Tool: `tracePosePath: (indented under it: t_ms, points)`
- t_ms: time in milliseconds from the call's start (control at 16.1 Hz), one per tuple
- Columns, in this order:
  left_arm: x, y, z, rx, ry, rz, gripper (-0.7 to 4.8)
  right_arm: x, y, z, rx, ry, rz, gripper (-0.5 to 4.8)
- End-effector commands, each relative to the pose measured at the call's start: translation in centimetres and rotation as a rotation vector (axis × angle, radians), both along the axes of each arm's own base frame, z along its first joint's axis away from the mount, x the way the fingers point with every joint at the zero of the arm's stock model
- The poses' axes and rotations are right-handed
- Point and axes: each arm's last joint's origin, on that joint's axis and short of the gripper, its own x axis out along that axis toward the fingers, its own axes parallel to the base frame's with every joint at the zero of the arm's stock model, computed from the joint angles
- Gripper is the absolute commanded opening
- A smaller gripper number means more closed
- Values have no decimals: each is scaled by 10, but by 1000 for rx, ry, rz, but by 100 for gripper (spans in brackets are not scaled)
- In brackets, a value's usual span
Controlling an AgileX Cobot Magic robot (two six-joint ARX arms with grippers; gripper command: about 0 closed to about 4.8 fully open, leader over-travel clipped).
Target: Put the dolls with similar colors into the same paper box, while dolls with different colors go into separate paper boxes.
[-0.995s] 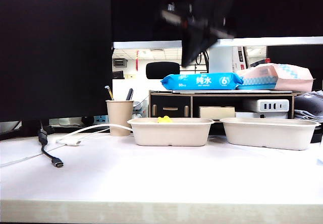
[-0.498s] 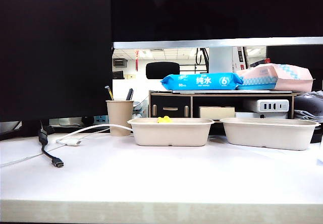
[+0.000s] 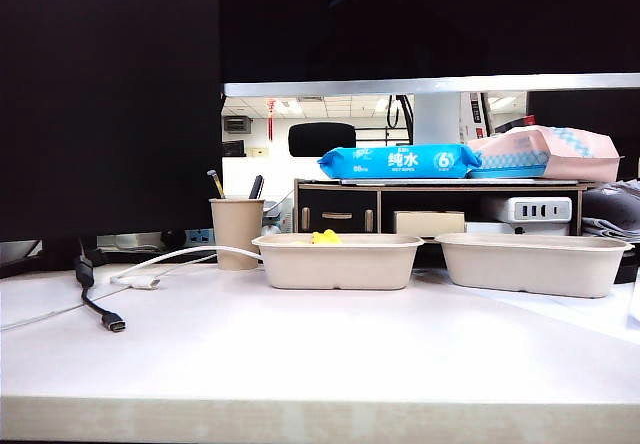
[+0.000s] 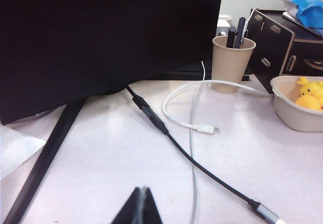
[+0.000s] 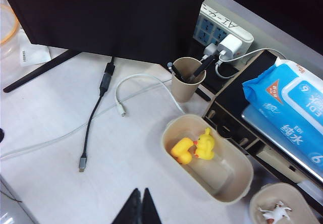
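Fingertips of my left gripper (image 4: 141, 204) sit pressed together, low over the table (image 4: 101, 158) near the black cable (image 4: 202, 168). My right gripper (image 5: 139, 206) is likewise closed and empty, high above the table. Beyond it, two yellow dolls (image 5: 194, 146) lie touching inside the nearer paper box (image 5: 237, 181). I see white cat dolls (image 5: 275, 213) in the second paper box (image 5: 262, 196), just beside it. Farther back stands a paper cup (image 5: 184, 85) with pens.
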Motion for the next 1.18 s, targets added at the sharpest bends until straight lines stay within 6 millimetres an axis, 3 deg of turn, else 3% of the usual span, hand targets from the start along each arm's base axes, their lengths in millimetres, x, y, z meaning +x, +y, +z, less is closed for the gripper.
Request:
tracePosePath:
  t_ms: [62, 498, 684, 809, 1057, 1182]
  points:
    - [0, 0, 1, 1, -8, 1, -5, 1, 2, 0, 7, -6, 0, -5]
    - [0, 0, 1, 1, -8, 1, -5, 3, 5, -2, -1, -1, -1, -4]
    - [0, 0, 1, 1, -8, 1, -5, 9, -1, -1, -172, -146, -57, 3]
    - [0, 0, 1, 1, -8, 1, -5, 5, -19, 9, -261, -241, -204, 3]
    - [0, 0, 1, 1, -7, 1, -5, -33, -69, 41, -135, -315, -250, 3]
    - [0, 0, 1, 1, -7, 1, -5, -54, -105, 56, -35, -353, -296, 3]
